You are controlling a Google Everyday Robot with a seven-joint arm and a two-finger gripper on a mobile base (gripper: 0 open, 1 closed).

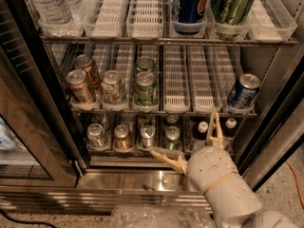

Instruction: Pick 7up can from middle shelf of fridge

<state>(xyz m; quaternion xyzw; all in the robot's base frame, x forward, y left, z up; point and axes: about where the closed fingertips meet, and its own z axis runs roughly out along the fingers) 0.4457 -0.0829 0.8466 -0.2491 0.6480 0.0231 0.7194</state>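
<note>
The 7up can (pixel 113 87), whitish-silver with green and reddish marks, stands upright near the front of the middle shelf (pixel 176 87), second lane from the left. The fridge (pixel 142 180) stands open, showing its wire shelves and shiny metal base. My gripper (pixel 183 131) is open and empty. It hovers in front of the bottom shelf, right of centre, below and well to the right of the 7up can. One finger (pixel 167 157) points left and the other finger (pixel 214 126) points up.
Two copper-orange cans (pixel 80 85) stand left of the 7up can, two green cans (pixel 145 89) right of it, and a blue can (pixel 243 90) far right. Bottles and large cans (pixel 190 4) stand in some lanes of the top rack. Small cans and bottles (pixel 122 137) line the bottom shelf. The glass door (pixel 28 108) hangs open at left.
</note>
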